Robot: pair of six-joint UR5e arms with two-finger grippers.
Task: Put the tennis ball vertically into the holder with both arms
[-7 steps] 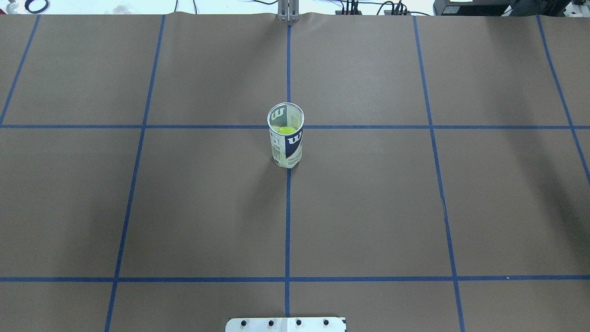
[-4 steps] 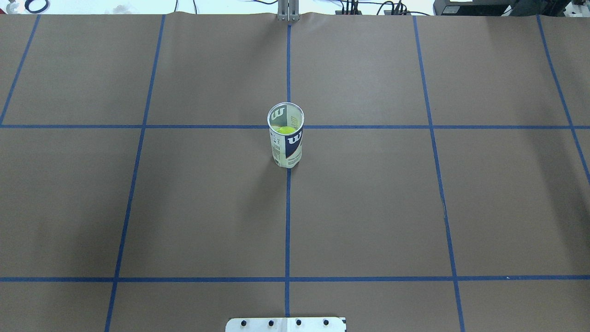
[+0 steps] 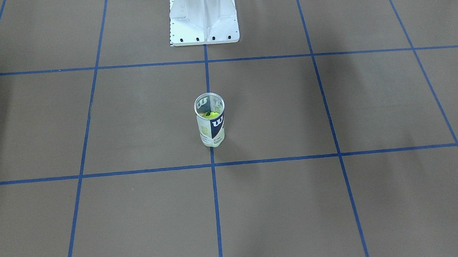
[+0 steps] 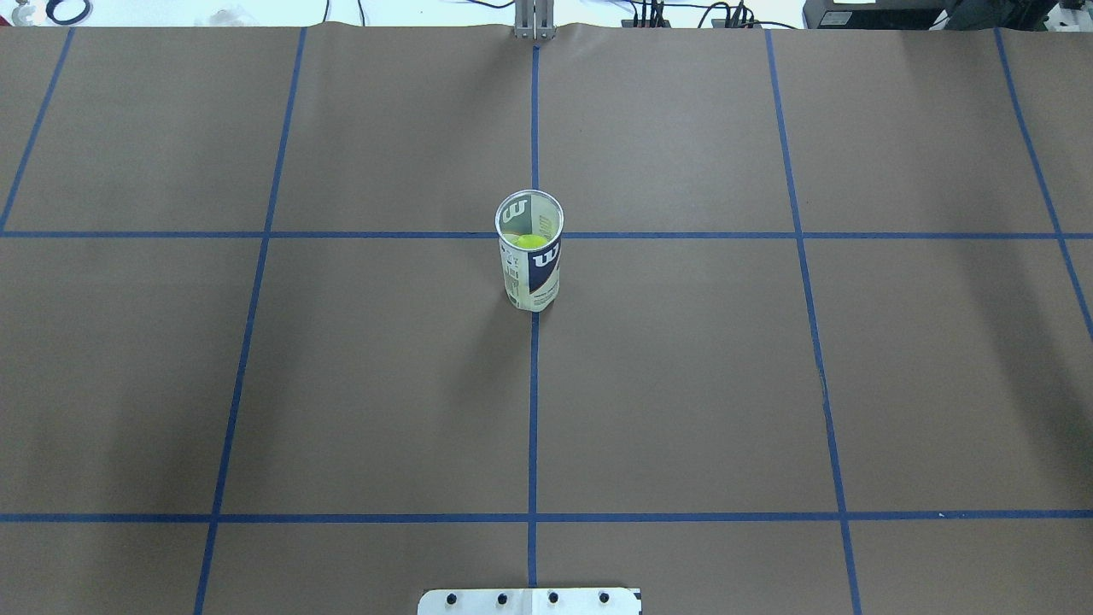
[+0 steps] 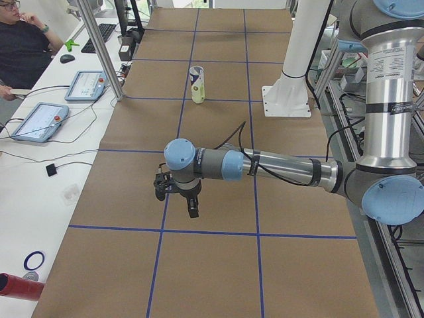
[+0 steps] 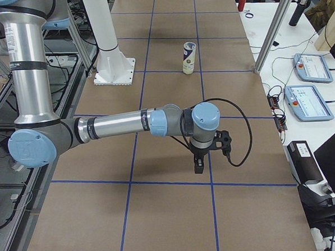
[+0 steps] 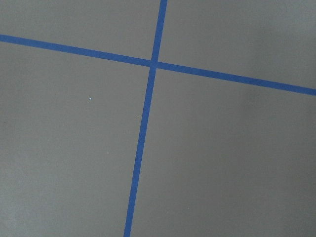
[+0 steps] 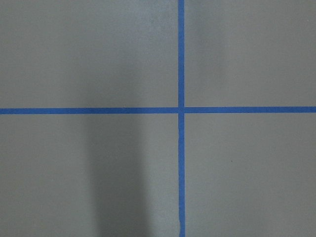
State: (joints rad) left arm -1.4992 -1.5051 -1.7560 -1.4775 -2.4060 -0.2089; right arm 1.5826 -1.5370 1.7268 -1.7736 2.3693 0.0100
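Tennis-ball can [image 4: 529,252] upright at table centre, 12 o'clock from base plate [image 4: 529,600]; tennis ball [image 4: 530,241] inside. Likely light, thin-walled, slippery: grasp mid-label, gently. Left gripper [image 5: 180,197], right gripper [image 6: 205,153]: open.

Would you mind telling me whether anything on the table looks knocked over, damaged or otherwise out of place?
Nothing stands out. The holder stands upright on the centre tape line with a yellow-green tennis ball inside, and the left arm and right arm hang well away from it.
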